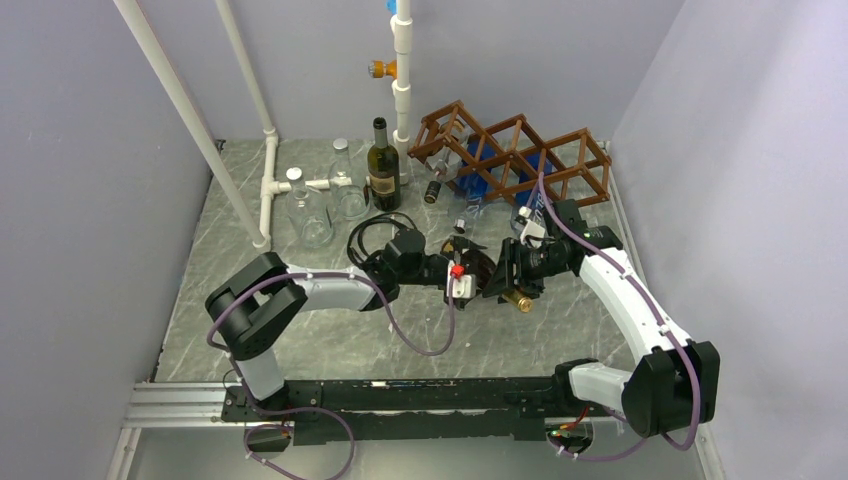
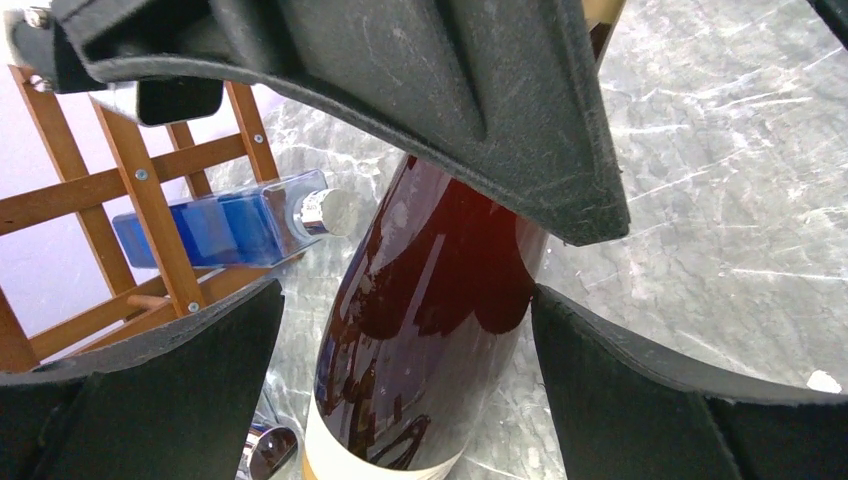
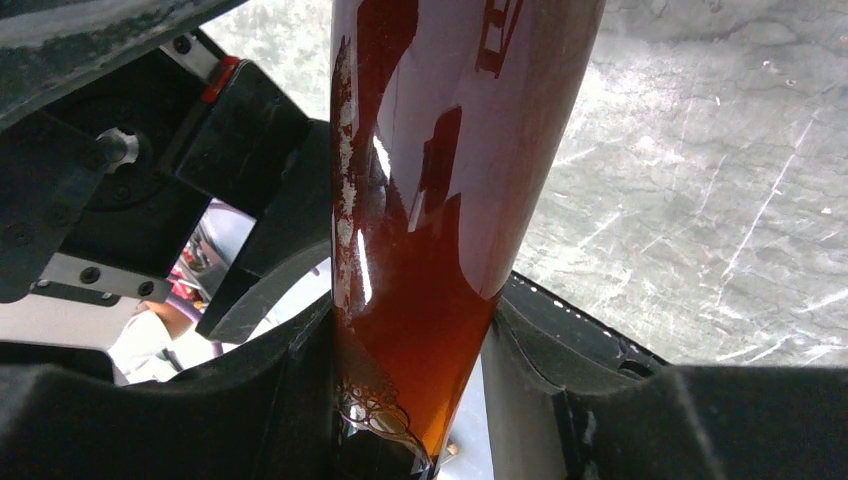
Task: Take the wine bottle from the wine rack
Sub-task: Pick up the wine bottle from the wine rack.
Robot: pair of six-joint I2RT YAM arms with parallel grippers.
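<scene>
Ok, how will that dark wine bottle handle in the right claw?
Likely slippery: the wine bottle is glossy glass, gripped by the right claw at its narrowing end, so it may sag. Round-bodied, it could roll on the table.

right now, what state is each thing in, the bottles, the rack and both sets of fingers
dark red glass wine bottle: out of the rack, gripped
right fingers: shut on the wine bottle
left fingers: open, straddling its body
brown wooden lattice wine rack: standing, blue bottle inside
blue square glass bottle: lying in a rack cell, capped
dark green glass bottle: standing upright
</scene>
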